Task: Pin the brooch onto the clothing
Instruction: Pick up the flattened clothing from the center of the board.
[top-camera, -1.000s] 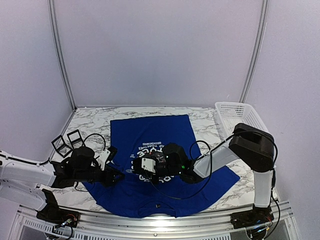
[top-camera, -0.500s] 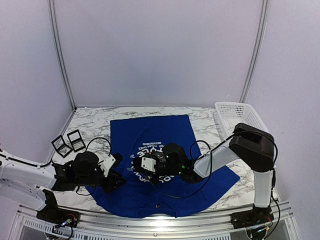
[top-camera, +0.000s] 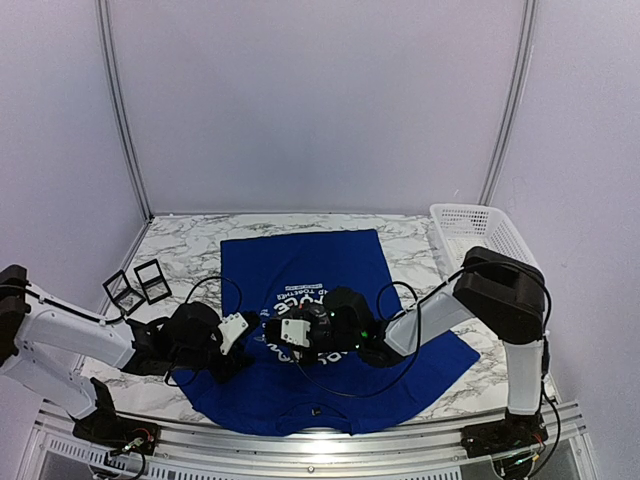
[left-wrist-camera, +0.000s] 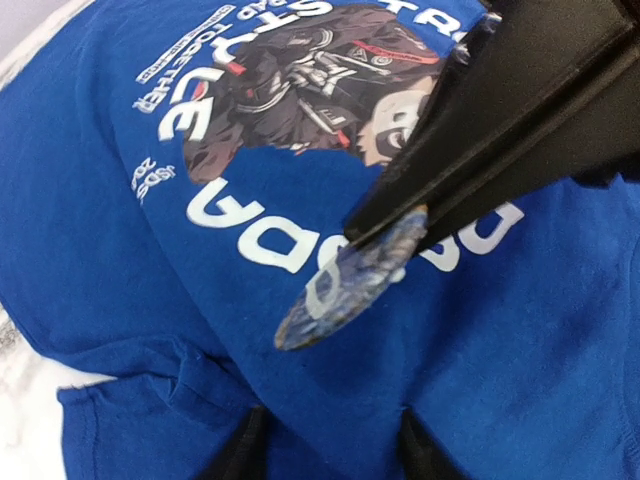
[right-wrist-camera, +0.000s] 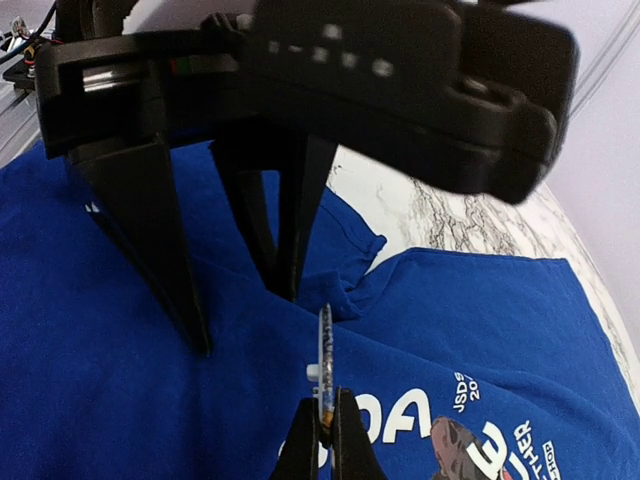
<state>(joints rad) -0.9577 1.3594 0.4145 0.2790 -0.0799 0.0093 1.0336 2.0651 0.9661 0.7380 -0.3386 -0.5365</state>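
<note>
Plainly, the pinning is not done yet.

1. The left gripper (right-wrist-camera: 247, 322) hangs low over the near left part of the shirt. Its two black fingers stand apart with nothing between them.
2. The royal-blue short-sleeved T-shirt with white lettering and a dark chest graphic (top-camera: 330, 255) lies spread flat on the white marble-patterned table (top-camera: 190, 245). No pin shows in its fabric.
3. The small round blue-patterned brooch (left-wrist-camera: 350, 280) is clamped by its edge in the right gripper (right-wrist-camera: 324, 420), which holds it over the lettering just below the graphic. I cannot tell whether it touches the cloth.
4. Left to do, I judge: gather the fabric, push the pin through and let the brooch go.
</note>
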